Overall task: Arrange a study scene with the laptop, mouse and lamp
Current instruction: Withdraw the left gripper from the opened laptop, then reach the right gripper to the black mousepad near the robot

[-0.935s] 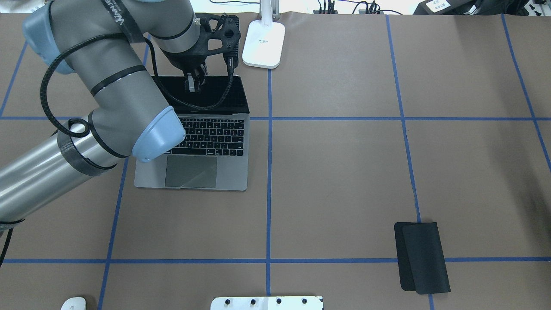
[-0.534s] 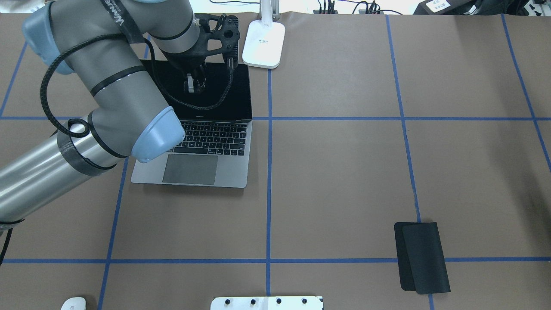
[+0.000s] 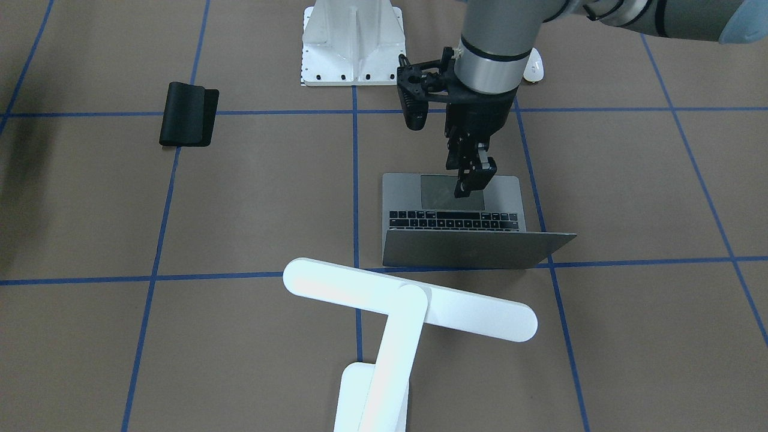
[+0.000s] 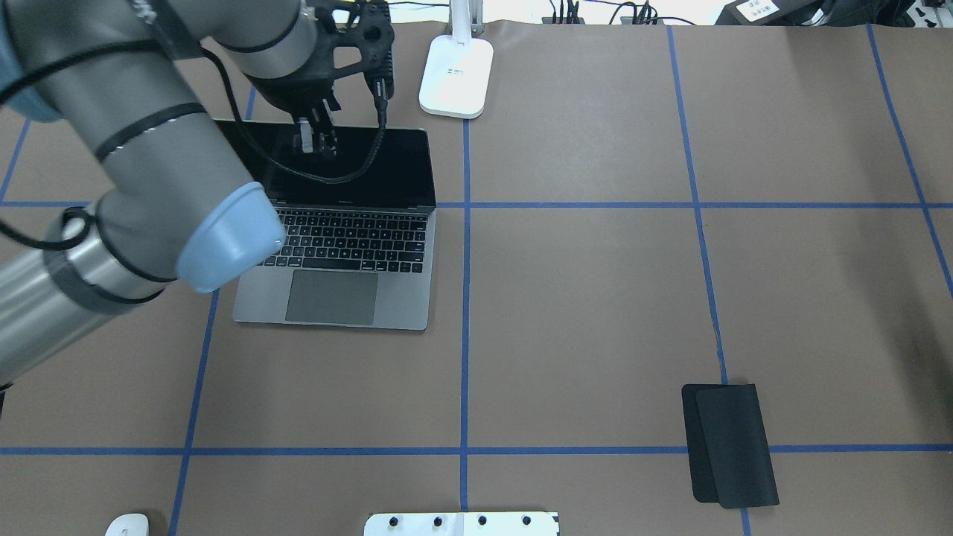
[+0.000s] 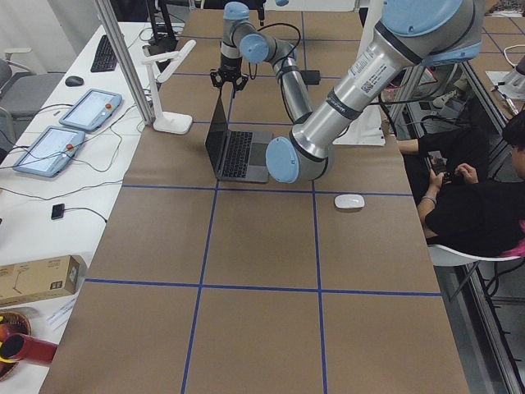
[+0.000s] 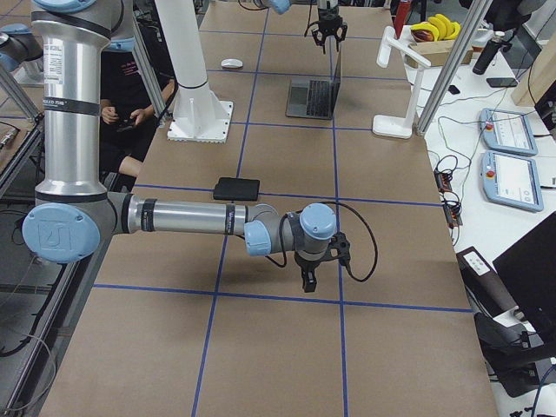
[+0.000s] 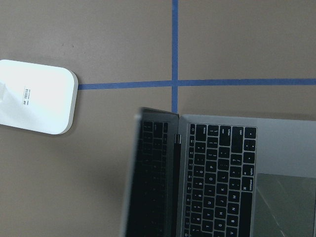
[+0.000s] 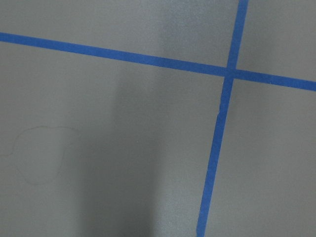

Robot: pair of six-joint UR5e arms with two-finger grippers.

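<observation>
Laptop lid swinging wider open; left gripper hovering by screen's top edge, its jaws opening. Mouse lying well back toward robot, probably nearer left gripper.

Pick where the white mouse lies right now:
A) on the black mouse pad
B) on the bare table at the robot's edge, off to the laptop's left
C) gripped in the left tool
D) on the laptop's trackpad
B: the mouse sits on the bare table at the robot's edge, well apart from the laptop and the mouse pad.
</observation>
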